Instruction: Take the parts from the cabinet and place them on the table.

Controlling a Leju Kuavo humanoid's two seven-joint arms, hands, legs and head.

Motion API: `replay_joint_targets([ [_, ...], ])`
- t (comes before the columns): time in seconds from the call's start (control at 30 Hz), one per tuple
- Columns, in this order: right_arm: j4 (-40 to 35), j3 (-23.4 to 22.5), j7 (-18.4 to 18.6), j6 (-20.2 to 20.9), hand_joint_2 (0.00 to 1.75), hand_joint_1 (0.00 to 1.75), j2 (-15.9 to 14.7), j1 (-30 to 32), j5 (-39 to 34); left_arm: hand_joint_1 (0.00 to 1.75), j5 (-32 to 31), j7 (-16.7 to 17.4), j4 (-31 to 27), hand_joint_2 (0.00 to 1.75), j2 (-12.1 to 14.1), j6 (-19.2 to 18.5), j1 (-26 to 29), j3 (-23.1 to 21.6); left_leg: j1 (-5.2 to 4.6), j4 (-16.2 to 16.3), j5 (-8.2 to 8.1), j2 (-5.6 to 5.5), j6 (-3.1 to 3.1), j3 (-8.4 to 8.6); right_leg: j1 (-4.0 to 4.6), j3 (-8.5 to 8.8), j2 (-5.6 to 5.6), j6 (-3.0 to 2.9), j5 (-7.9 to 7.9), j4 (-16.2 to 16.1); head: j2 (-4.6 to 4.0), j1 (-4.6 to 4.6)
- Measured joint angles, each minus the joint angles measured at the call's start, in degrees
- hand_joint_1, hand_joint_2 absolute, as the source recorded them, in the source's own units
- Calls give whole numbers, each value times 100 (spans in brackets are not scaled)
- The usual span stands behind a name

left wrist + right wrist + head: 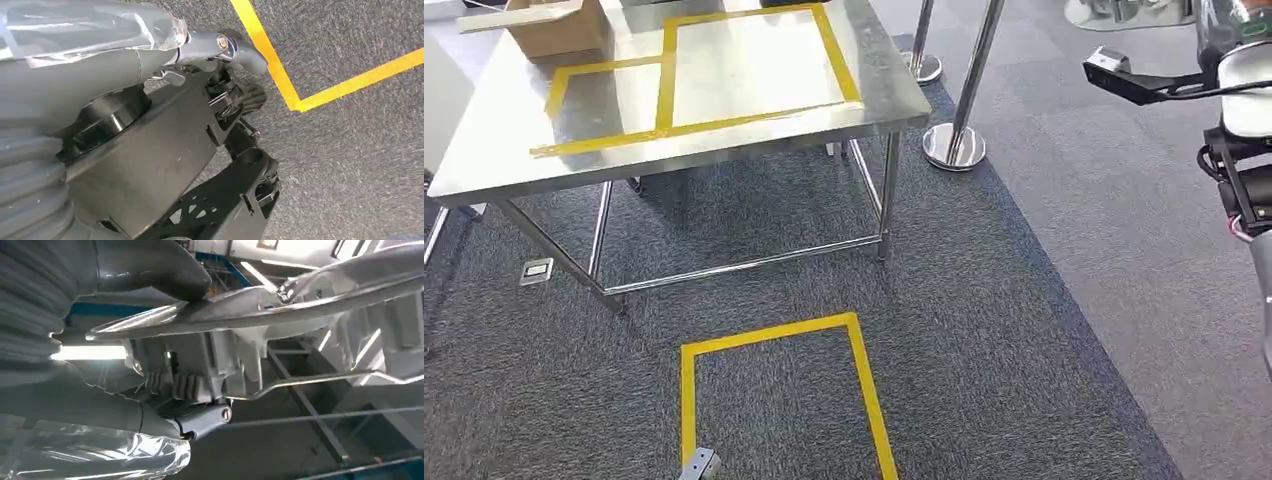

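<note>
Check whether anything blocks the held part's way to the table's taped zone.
Nothing visible does. The taped zone is bare; the cardboard box sits beyond it, far left. The right hand holds the part.

Bright, even overhead light throughout, with white glare washing over the steel table (pixel 724 150) top and soft shadow on the carpet (pixel 984 380) beneath, sharp focus in the head view, blown-out ceiling lamps (pixel 87 352) and shiny reflections in the right wrist view, slight softness on close parts.
</note>
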Motion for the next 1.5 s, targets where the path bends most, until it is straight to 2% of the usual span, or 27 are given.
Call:
replay_joint_targets([
  [0.07, 33, 72, 6, -66, 175, 175, 9, -14, -22, 0, -7, 9, 0, 175, -4, 2, 2, 0, 1, 0, 1, -6, 0, -1, 1, 4, -6, 0, 0, 1, 0, -2],
  [0.17, 37, 129, -124, -545, 175, 175, 137, 25, -218, 0, -61, 13, 0, 175, -17, 2, -8, 2, 1, -1, 0, 9, 0, -3, 1, 4, 8, -4, 4, 4, 0, 2],
  [0.23, 39, 133, -210, -858, 175, 175, 383, 115, -387, 0, -92, 22, 0, 175, -33, 2, -45, 0, 1, -2, -1, 42, 0, 6, 2, 2, 40, -8, 9, 3, 0, 4],
  [0.3, 39, 131, -280, -1354, 175, 175, 693, 297, -538, 0, -136, 33, -2, 175, -61, 0, -111, -7, 1, -2, -3, 64, -1, 14, 7, 1, 61, -10, 11, 3, 0, 0],
  [0.37, 39, 140, -232, -2006, 175, 175, 1057, 567, -564, 0, -170, 61, -2, 175, -94, 20, -170, -9, 9, -2, -2, 61, -2, 17, 18, 2, 61, -11, 11, 2, 0, 0],
  [0.43, 13, 179, -120, -2368, 175, 175, 1380, 863, -448, 0, -177, 66, -2, 175, -113, 42, -196, -9, 16, -2, 0, 59, -4, 17, 24, 2, 60, -14, 13, 3, 0, -2],
  [0.53, -159, 295, -57, -2463, 175, 175, 1818, 1285, -241, 0, -177, 66, -2, 175, -120, 57, -204, -9, 29, -2, 6, 32, -12, 13, 36, 3, 34, -15, 12, 3, 0, 2],
  [0.63, -291, 404, -208, -2463, 175, 175, 2083, 1578, -175, 0, -157, 57, -2, 175, -116, 85, -197, -9, 34, -2, 7, 20, -13, 4, 37, 3, 19, -16, 11, 3, 0, 0],
  [0.77, -363, 463, -405, -2463, 175, 175, 2280, 1782, -173, 0, -142, 55, 0, 175, -111, 101, -171, -9, 33, 2, 6, 19, -13, -7, 35, 2, 16, -16, 11, 0, 0, 2],
  [0.9, -365, 472, -346, -2463, 175, 175, 2391, 1853, -81, 0, -133, 57, 0, 175, -107, 112, -153, -7, 30, 11, 4, 19, -11, -12, 32, 2, 16, -16, 11, -2, 0, 2],
  [0.93, -363, 476, -306, -2463, 175, 175, 2415, 1861, -57, 0, -136, 55, 0, 175, -100, 100, -151, -7, 0, 62, -32, 19, 30, -43, -19, 10, 12, 32, 39, -44, 0, 0],
  [0.97, -352, 476, -269, -2463, 175, 175, 2424, 1874, -46, 0, -135, 55, 0, 175, -74, 98, -143, -9, -3, -45, -33, 7, 128, -59, -4, 16, -2, 81, 149, 91, 0, 7],
  [1.0, -348, 474, -225, -2468, 175, 175, 2437, 1879, -31, 0, -142, 52, 0, 175, -83, 92, -130, -9, 1, -138, -13, 20, 182, 39, 2, 33, 10, 120, 215, 63, 0, -7],
  [1.03, -343, 470, -201, -2468, 175, 175, 2439, 1888, -20, 0, -142, 44, 0, 175, -90, 90, -122, -7, 73, -235, 42, 40, 195, 184, -12, -26, 22, 108, 124, 101, 0, -20],
  [1.07, -335, 468, -182, -2468, 175, 175, 2439, 1867, -15, 0, -142, 35, 0, 175, -72, 92, -124, -4, 89, -264, 59, 31, 203, 221, 0, -78, 38, 137, 4, 216, 0, 18],
  [1.1, -312, 465, -153, -2468, 175, 175, 2439, 1832, -13, 0, -146, 33, 0, 175, -72, 96, -124, 0, 106, -262, 86, 38, 177, 222, -6, -240, 36, 164, -196, 545, 0, 22],
  [1.13, -288, 465, -133, -2468, 175, 175, 2437, 1822, -13, 0, -162, 33, 0, 175, -81, 98, -118, 0, 111, -262, 85, 39, 173, 223, -25, -445, 35, 217, -388, 967, 0, 22],
  [1.17, -265, 463, -127, -2468, 175, 175, 2424, 1823, -13, 0, -171, 33, 0, 175, -94, 98, -114, -2, 129, -255, 77, 39, 154, 218, -41, -650, 33, 225, -541, 1370, 0, 15],
  [1.2, -241, 465, -125, -2468, 175, 175, 2422, 1826, -11, 0, -170, 33, 0, 175, -94, 98, -104, -2, 155, -250, 70, 35, 118, 224, -57, -763, 33, 238, -564, 1568, 0, 20],
  [1.23, -212, 465, -125, -2468, 175, 175, 2420, 1828, -11, 0, -173, 33, 0, 175, -94, 98, -93, 0, 187, -246, 54, 32, 77, 237, -80, -748, 30, 269, -481, 1497, 0, 15],
  [1.27, -184, 465, -125, -2468, 175, 175, 2420, 1827, -11, 0, -173, 33, 0, 175, -94, 98, -86, 0, 234, -224, 32, 26, 27, 250, -112, -619, 26, 283, -299, 1209, 0, 17],
  [1.3, -157, 465, -111, -2468, 175, 175, 2413, 1822, -11, 0, -173, 33, 0, 175, -94, 98, -85, 0, 288, -179, -10, 22, -42, 258, -155, -397, 17, 357, -17, 714, 0, 17],
  [1.33, -127, 461, -87, -2468, 175, 175, 2406, 1810, -11, 0, -175, 33, 0, 175, -94, 101, -86, 0, 338, -97, -78, 20, -144, 254, -217, -152, -8, 453, 260, 135, 0, 24],
  [1.37, -73, 463, -66, -2468, 175, 175, 2402, 1797, -11, 0, -175, 33, 0, 175, -65, 116, -92, 0, 323, -69, -118, 15, -221, 217, -158, -156, 7, 516, 73, 130, 0, 52],
  [1.4, -28, 465, -61, -2468, 175, 175, 2402, 1748, -4, 0, -175, 35, 0, 175, -55, 122, -98, -4, 308, 5, -141, 33, -272, 167, -124, -196, 7, 307, -96, 55, 0, 107],
  [1.43, -7, 459, -53, -2474, 175, 175, 2400, 1766, -17, 0, -177, 39, 0, 175, -61, 127, -94, -4, 301, 16, -162, 46, -298, 140, -138, -198, 33, 127, 13, 138, 0, 40],
  [1.5, 39, 448, -61, -2481, 175, 175, 2352, 1788, -39, 0, -177, 41, 0, 175, -63, 127, -84, -4, 313, -1, -200, 40, -335, 178, -132, -198, 46, 52, -41, 217, 0, 31],
])
